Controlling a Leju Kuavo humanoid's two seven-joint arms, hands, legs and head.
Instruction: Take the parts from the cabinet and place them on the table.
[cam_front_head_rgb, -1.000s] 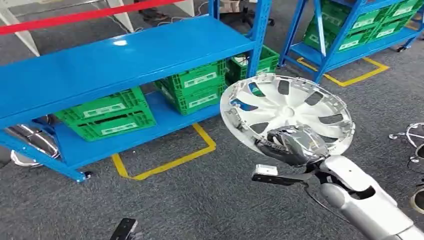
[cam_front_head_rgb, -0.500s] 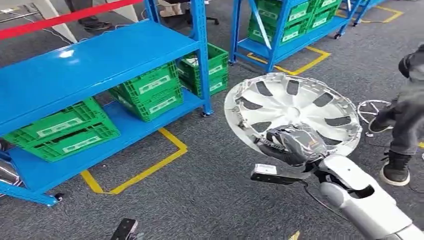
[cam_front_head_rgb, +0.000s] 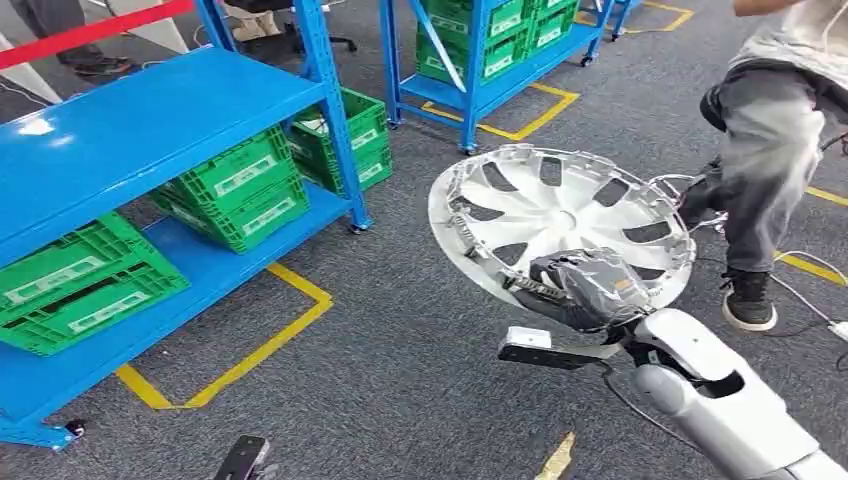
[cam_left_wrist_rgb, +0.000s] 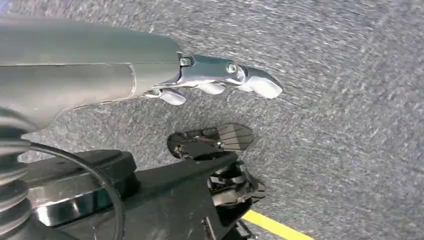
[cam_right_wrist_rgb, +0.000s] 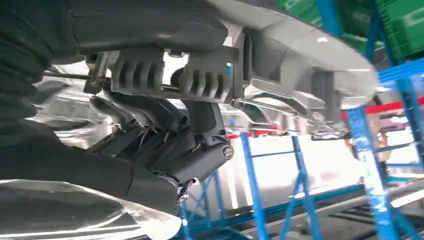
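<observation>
The view has swung right since earlier: the blue metal shelving (cam_front_head_rgb: 150, 130) sits farther toward nine o'clock. The right hand (cam_front_head_rgb: 585, 288) grips the silver plastic hubcap (cam_front_head_rgb: 560, 222) by its near rim, mid-carry; the left hand (cam_left_wrist_rgb: 220, 80) hangs empty, fingers loosely apart. Next, finding the table.

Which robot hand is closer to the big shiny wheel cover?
The right hand: it grips the wheel cover at its lower rim. The left hand hangs low over the grey carpet, holding nothing, away from the cover.

Right hand (cam_right_wrist_rgb: 165, 135) grips the silver hubcap (cam_right_wrist_rgb: 300, 60) at its rim, dark fingers (cam_right_wrist_rgb: 150, 117) curled under it. Blue shelving (cam_right_wrist_rgb: 370, 165) and green crates (cam_right_wrist_rgb: 400, 25) sit behind.
</observation>
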